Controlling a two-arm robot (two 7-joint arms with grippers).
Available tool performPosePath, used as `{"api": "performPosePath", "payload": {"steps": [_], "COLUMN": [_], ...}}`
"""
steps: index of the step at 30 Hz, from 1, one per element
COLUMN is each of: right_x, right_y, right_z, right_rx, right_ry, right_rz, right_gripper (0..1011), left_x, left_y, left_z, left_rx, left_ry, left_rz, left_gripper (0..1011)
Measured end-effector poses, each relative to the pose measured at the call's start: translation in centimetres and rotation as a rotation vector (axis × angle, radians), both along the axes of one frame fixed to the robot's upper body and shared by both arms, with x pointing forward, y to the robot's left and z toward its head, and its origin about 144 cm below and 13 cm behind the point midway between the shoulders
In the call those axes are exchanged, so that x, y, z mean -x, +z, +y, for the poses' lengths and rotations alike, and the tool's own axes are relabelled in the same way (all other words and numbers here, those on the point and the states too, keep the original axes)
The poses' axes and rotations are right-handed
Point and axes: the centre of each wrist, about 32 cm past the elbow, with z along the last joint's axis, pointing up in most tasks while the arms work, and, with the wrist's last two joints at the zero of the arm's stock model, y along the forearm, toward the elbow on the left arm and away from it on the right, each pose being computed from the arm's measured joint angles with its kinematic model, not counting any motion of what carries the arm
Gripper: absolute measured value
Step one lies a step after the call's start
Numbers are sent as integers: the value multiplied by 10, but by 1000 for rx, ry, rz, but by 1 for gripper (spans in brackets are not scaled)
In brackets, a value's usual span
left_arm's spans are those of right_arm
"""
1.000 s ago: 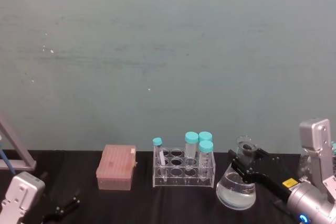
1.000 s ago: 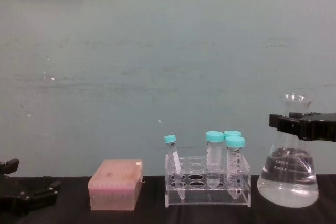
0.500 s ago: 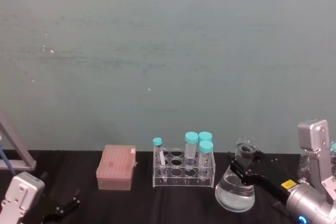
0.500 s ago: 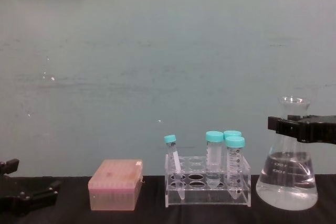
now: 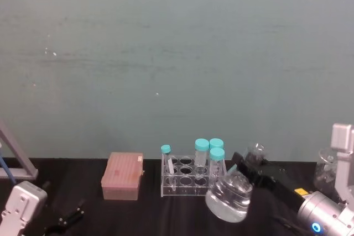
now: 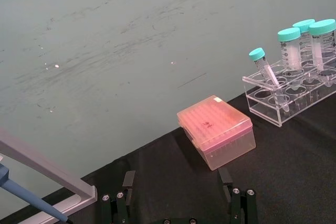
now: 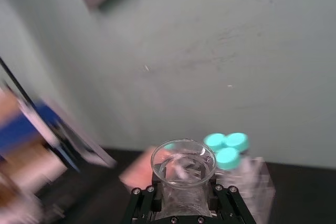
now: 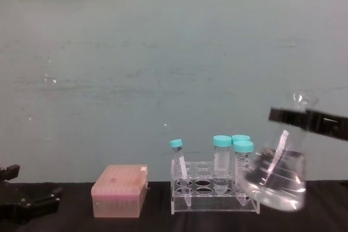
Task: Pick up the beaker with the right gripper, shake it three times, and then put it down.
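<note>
The beaker (image 5: 229,194) is a clear conical flask with liquid, held off the black table and tilted. Its wide base has swung left, close beside the tube rack (image 5: 193,178). My right gripper (image 5: 251,164) is shut on its narrow neck just under the flared rim. From the chest, the beaker (image 8: 274,180) shows blurred, with liquid sloshing and the right gripper (image 8: 304,119) across its neck. The right wrist view looks down on the beaker's rim (image 7: 183,163) between the black fingers (image 7: 140,199). My left gripper (image 6: 178,205) rests open low at the table's left (image 5: 69,216).
A pink tip box (image 5: 123,176) sits left of the tube rack, which holds several teal-capped tubes (image 8: 243,158). A slanted metal stand (image 5: 14,156) is at the far left. Bare black table (image 6: 294,171) lies in front of the box and rack.
The beaker was upright in my right gripper; now it is tilted, its base swung left toward the rack and the liquid sloshing. The left arm has not moved.
</note>
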Motion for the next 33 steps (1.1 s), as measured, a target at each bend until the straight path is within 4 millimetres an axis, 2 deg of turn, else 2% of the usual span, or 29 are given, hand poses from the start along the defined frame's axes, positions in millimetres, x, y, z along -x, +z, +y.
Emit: {"api": "performPosePath", "payload": {"steps": [10,16,21,25,30,31,33], "right_x": [7,12,14,14,7,4,2], "right_y": [-4,-7,-8,-7,-1,2,4], "right_z": [11,13,14,11,1,-2,-6], "right_rx": [-431,-578,-615,-511,-141,11,161], "right_ry": [-44,-75,-78,-74,-52,-46,-44], "right_rz": [189,279,306,262,65,-14,-92], "right_gripper": [460,460,460,460,460,460,460], "left_x": [0,0,0,0,0,0,0], "left_y": [0,0,0,0,0,0,0], "left_z": [0,0,0,0,0,0,0], "left_rx": [0,0,0,0,0,0,0], "left_ry": [0,0,0,0,0,0,0], "left_rz": [0,0,0,0,0,0,0], "left_gripper": [1000,1000,1000,1000,1000,1000,1000]}}
